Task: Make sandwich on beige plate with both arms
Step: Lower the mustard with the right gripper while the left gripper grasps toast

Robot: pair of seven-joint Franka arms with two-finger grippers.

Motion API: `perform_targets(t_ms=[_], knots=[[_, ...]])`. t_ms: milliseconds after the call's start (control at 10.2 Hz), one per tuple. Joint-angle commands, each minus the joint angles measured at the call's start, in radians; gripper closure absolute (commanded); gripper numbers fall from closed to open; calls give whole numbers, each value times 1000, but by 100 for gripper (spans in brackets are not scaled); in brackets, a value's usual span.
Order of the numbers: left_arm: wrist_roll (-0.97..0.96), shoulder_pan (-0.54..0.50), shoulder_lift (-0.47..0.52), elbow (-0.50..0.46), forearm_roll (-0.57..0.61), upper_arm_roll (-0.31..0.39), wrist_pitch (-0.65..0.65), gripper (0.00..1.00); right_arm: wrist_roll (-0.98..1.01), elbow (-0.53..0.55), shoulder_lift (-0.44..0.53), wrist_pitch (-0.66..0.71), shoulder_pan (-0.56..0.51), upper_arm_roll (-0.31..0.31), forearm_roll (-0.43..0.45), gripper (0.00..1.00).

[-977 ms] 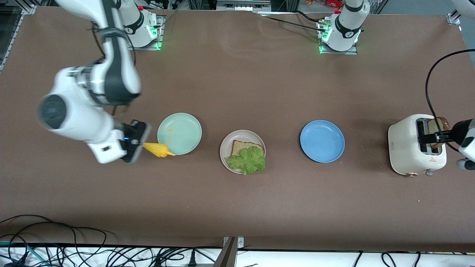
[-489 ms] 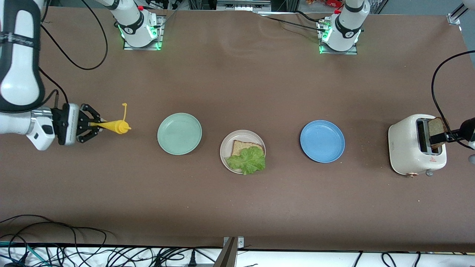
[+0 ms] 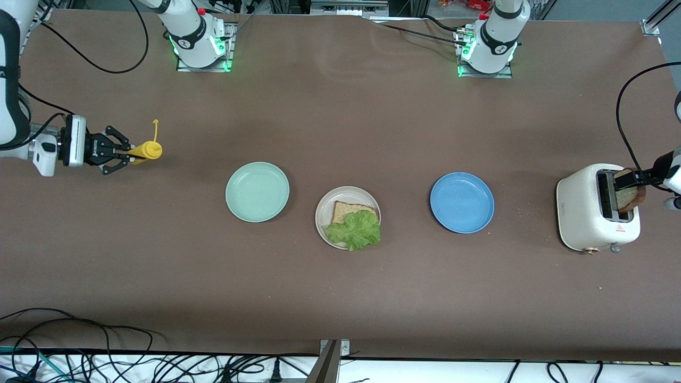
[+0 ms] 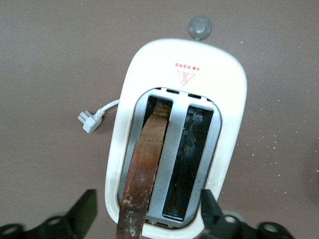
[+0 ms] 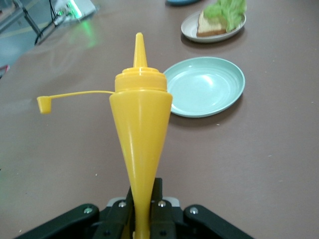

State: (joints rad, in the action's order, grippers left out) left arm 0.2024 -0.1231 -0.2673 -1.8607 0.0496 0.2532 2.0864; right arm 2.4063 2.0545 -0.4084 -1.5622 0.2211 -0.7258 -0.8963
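Observation:
The beige plate (image 3: 322,213) sits mid-table with one brown bread slice (image 3: 346,210) on it and a green lettuce leaf (image 3: 355,230) on top. They also show in the right wrist view, the plate (image 5: 192,31) with the lettuce (image 5: 227,9). A second bread slice (image 3: 633,197) stands in a slot of the white toaster (image 3: 582,213). My left gripper (image 3: 625,186) is over the toaster, open, its fingers (image 4: 84,211) astride the slice (image 4: 149,149) without touching it. My right gripper (image 3: 127,155) is shut on a yellow squeeze bottle (image 3: 144,151), held over the table toward the right arm's end.
A mint green plate (image 3: 257,191) lies beside the beige plate toward the right arm's end, a blue plate (image 3: 462,202) toward the left arm's end. The bottle's open cap (image 5: 45,104) hangs on its strap. The toaster's plug (image 4: 87,121) lies on the table.
My right gripper carried the yellow bottle away from the mint plate toward the right arm's end of the table. My left gripper shifted slightly at the toaster; the slice stays in its slot.

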Motion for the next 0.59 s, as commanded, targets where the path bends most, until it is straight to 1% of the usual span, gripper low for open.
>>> perform_targets(t_ms=[0,98,195,293,489], knots=[[15,-15,37,-43,24,-12,23,89,172,-34,-167,146,-78,6,-171,100],[72,-19,37,-41,24,-12,21,100,209,-40,-228,206,-80,6,-240,100],[154,-33,37,-32,24,-12,15,100,249,-45,-266,229,-80,6,-275,100],[193,-38,37,-22,24,-11,5,100,275,-47,-286,231,-80,15,-292,100],[189,-35,37,29,26,-17,-20,100,316,-48,-328,231,-94,54,-343,100]])
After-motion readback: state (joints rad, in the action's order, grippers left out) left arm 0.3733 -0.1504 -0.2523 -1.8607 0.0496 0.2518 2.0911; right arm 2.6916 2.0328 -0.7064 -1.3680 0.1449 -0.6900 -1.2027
